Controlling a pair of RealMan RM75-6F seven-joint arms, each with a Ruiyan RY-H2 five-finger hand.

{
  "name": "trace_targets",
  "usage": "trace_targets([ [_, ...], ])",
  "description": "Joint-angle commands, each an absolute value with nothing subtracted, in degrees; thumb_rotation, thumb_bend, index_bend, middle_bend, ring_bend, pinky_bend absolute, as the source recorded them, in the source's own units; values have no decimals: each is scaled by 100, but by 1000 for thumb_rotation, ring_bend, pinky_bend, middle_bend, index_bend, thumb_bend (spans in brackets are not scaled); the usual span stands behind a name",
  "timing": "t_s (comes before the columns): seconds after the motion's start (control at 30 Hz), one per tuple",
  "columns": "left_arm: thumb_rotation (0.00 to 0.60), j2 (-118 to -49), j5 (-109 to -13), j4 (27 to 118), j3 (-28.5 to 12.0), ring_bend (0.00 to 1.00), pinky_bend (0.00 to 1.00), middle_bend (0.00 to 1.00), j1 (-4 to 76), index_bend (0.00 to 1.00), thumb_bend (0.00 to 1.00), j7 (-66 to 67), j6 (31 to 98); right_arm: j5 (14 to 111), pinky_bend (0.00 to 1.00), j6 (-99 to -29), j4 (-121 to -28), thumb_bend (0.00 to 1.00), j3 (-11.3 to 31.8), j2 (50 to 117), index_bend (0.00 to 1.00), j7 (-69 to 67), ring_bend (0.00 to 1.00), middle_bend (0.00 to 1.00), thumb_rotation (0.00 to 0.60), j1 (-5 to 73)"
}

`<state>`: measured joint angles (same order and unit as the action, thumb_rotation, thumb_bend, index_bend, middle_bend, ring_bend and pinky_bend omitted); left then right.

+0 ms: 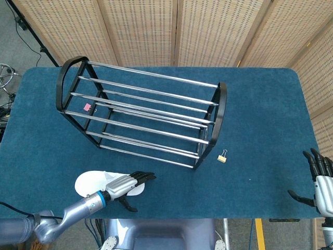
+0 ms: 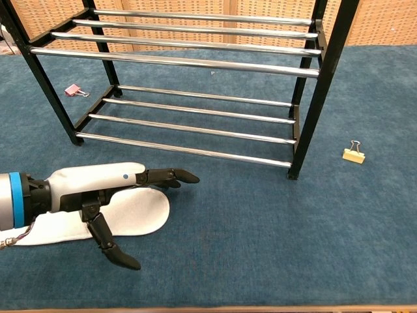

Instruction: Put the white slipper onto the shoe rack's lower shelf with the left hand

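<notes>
Two hands are mine here, and I take the scene from the left. My left hand (image 2: 98, 189) lies low over the white slipper (image 2: 133, 214), fingers stretched forward and apart toward about 2 o'clock, thumb dropped down beside the slipper's near edge; I cannot tell whether the palm touches it, and nothing is gripped. The slipper lies flat on the blue table (image 1: 260, 114), at about 7 o'clock from the shoe rack (image 1: 143, 117), apart from its front rail. The rack's lower shelf (image 2: 195, 120) holds nothing. A pink binder clip (image 2: 73, 90) lies on the cloth at the rack's left end. At about 4 o'clock from the rack, just off its right foot, sits a yellow binder clip (image 2: 354, 153). My right hand (image 1: 320, 182) hangs at the table's right edge, fingers spread, holding nothing.
</notes>
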<state>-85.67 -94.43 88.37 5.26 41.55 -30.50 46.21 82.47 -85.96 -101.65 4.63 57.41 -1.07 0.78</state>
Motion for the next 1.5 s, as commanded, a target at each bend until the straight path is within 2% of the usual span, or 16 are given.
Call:
trace_targets([
  [0.03, 600, -8513, -9479, 8878, 592, 0, 27, 0, 4168, 30, 24, -3236, 4689, 8246, 0, -8618, -10171, 0, 466, 5744, 0, -85, 0, 0, 600, 71],
  [0.73, 600, -7950, -10047, 9334, 1246, 0, 37, 0, 4554, 30, 24, -4129, 4721, 8240, 0, -8582, -10214, 0, 438, 5801, 0, 78, 0, 0, 600, 87],
  [1.13, 600, -7395, -10475, 9612, 1803, 11, 53, 0, 4799, 30, 24, -4561, 4780, 8215, 0, -8540, -10232, 0, 425, 5825, 0, 158, 0, 0, 600, 103],
  [1.5, 600, -7107, -10903, 9558, 2329, 50, 77, 0, 4747, 37, 24, -4683, 5216, 8187, 0, -8519, -10258, 0, 424, 5830, 0, 187, 0, 0, 600, 110],
])
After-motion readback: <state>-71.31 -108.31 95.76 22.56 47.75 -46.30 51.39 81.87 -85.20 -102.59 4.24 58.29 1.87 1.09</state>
